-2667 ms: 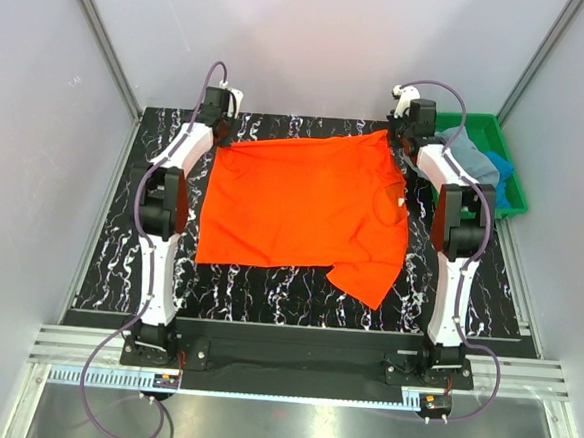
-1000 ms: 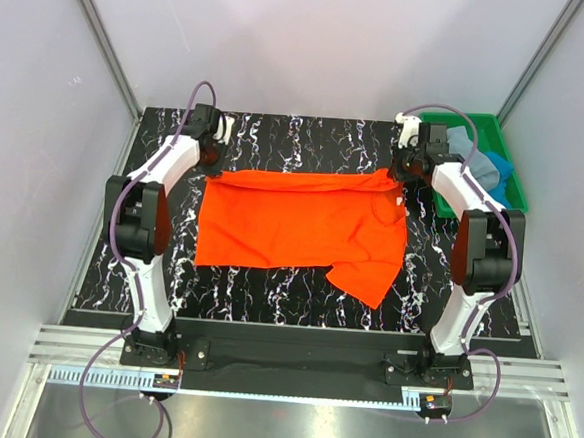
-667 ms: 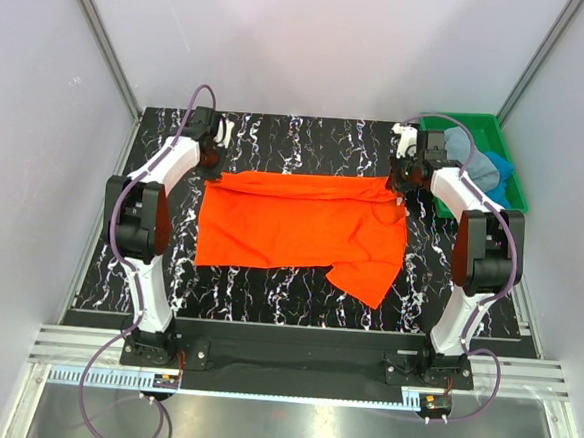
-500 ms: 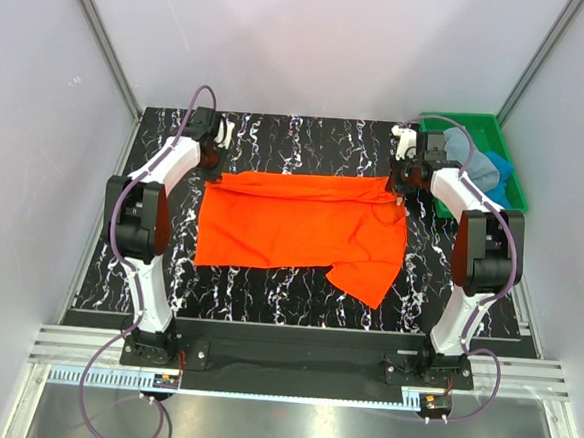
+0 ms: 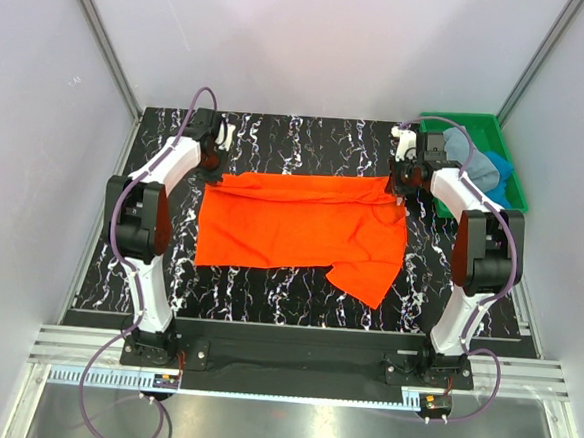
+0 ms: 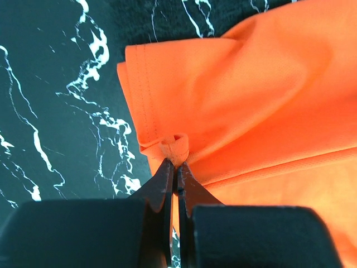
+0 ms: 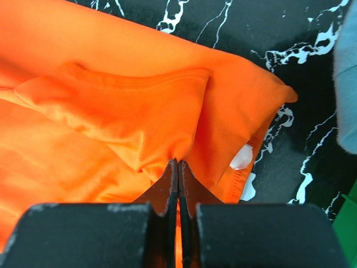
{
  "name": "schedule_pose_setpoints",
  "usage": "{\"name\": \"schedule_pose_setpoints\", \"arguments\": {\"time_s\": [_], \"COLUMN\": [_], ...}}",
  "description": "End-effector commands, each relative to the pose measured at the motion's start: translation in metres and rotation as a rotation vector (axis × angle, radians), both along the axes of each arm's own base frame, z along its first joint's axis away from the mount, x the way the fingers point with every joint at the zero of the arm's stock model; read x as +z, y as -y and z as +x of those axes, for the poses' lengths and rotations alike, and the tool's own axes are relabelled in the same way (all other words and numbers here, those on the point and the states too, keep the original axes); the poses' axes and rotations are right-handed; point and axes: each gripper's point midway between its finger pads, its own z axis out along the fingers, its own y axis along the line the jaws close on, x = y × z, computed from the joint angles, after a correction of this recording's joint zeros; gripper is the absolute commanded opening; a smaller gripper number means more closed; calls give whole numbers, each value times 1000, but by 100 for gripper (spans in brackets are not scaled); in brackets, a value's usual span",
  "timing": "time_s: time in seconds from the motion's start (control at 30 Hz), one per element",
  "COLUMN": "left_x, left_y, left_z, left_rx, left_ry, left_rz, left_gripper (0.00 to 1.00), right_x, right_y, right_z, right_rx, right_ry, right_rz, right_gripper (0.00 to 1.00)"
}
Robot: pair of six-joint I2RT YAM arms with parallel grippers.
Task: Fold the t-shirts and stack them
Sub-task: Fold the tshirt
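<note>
Fold under way on orange t-shirt [image 5: 302, 225], spread mid-counter [image 5: 267, 282]. Left claw [image 6: 174, 167] is pressed together, pinching a curled bit of cloth by the hem at the shirt's 10 o'clock corner. Right claw [image 7: 178, 167] is likewise nipped on cloth at the 2 o'clock corner, beside the sleeve. My read: both take the far edge so it travels toward 6 o'clock evenly. Far strip lies doubled over. Grey-blue t-shirt [image 5: 473, 164] and bright blue t-shirt [image 5: 503, 176] sit bunched in green tray [image 5: 469, 118] at counter's 2 o'clock.
</note>
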Motion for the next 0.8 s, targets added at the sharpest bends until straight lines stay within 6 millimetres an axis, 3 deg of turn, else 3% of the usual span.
{"name": "schedule_pose_setpoints", "arguments": {"time_s": [0.0, 0.3, 0.37, 0.47, 0.5, 0.53, 0.57, 0.6, 0.67, 0.77], "left_x": [-4, -7, -7, -6, -3, 4, 11, 24, 41, 60], "left_y": [5, 5, 5, 4, 3, 3, 3, 3, 7, 18], "left_z": [-6, -7, -7, -12, -13, -14, -16, -15, -6, 11], "left_rx": [-3, 0, -6, -7, -4, -5, 1, 3, -8, -24], "left_ry": [-29, -37, -46, -71, -71, -60, -52, -21, 30, 89], "left_rz": [-18, -15, -12, -10, -11, -9, -10, -15, -36, -82], "left_gripper": [0, 0, 6, 10, 15, 31, 69, 81, 97, 97], "right_x": [6, 6, 3, 5, 5, 8, 16, 21, 39, 53], "right_y": [-2, -4, -7, -7, -7, -7, -6, -7, -11, -15], "right_z": [0, -4, -8, -15, -17, -20, -22, -22, -18, -8], "right_rx": [26, 32, 49, 65, 78, 82, 82, 84, 89, 80], "right_ry": [3, 0, -17, -54, -65, -71, -72, -68, -33, -9], "right_rz": [20, 26, 35, 38, 32, 30, 30, 33, 50, 80], "right_gripper": [0, 0, 0, 8, 12, 26, 33, 45, 52, 56]}}
